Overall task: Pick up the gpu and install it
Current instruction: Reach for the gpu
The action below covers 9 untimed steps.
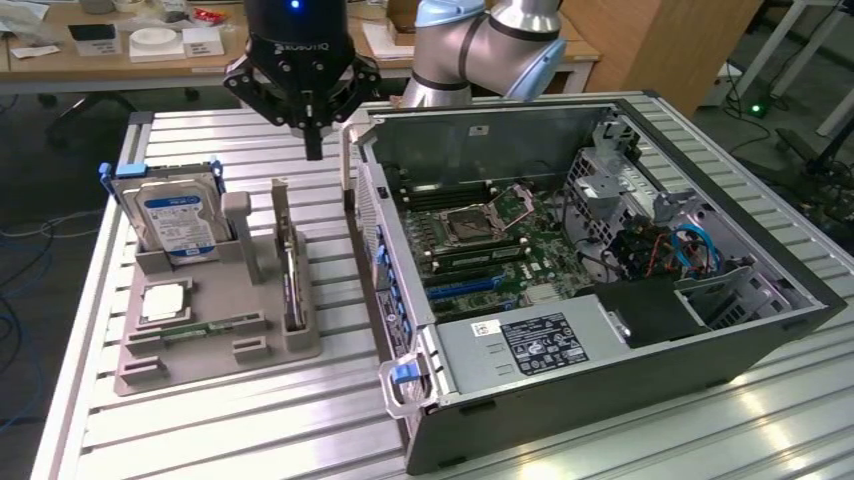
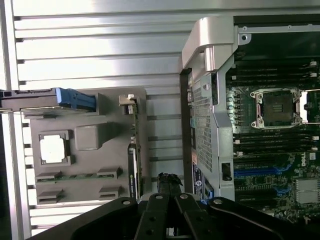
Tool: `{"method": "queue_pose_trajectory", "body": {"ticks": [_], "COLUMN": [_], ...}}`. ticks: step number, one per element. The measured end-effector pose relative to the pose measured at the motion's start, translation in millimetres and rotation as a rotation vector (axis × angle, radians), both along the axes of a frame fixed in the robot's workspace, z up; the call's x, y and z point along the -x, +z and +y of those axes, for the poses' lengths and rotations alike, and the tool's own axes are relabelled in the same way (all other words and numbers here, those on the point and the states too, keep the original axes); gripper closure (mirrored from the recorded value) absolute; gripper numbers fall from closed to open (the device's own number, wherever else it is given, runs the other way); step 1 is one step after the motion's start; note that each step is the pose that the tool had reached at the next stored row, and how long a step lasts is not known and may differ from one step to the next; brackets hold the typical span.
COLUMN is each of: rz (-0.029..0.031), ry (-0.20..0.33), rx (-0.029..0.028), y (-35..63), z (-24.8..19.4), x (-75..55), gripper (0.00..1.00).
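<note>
Where the ribbed, silvery aluminium worktop ends, a lab room begins, with wooden desks strewn with papers at the back and cables on the floor. On the worktop sit one open black computer tower case, lying on its side with the motherboard exposed, and one grey moulded holder tray. The tray carries one silver hard drive with a blue-white label, one square processor chip, one slim green memory stick and one gpu. The gpu is a thin dark card standing on edge in its slot, with a pale bracket strip at one end. One black pincer hangs above the worktop between tray and case, jaws fully closed, holding nothing and clear of the gpu.
</note>
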<state>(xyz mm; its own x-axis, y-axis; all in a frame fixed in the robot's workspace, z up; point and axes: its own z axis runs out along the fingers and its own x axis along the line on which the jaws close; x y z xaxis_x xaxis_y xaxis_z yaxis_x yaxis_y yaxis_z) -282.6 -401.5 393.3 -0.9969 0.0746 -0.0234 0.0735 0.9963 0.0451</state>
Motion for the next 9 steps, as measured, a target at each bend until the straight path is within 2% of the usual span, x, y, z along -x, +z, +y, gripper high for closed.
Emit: {"method": "queue_pose_trajectory", "body": {"ticks": [9], "rz": [0.0001], "ry": [0.0], "rx": [0.0001], "y": [0.0], "z": [-0.6], "x": [12.4], "gripper": [0.9]}}
